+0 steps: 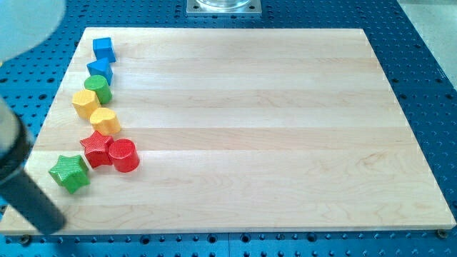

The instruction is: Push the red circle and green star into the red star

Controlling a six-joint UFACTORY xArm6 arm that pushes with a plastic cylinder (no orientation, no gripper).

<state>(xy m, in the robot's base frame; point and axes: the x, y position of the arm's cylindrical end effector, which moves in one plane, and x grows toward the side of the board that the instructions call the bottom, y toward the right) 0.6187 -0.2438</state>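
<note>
Red circle (pixel 123 155) touching red star (pixel 96 148); green star (pixel 69 173) just apart, lower left. No claw; tip (pixel 44 230) probably near green star. Risk: off-centre shove glancing off.

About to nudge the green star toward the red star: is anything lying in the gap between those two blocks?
Nothing: in the camera view only bare board separates the green star from the red star.

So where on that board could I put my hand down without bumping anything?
Anywhere right of the blocks: the board is bare to its right edge. The crowd is a column down the left: blue cube, yellow blocks, red star, red circle, green star.
</note>
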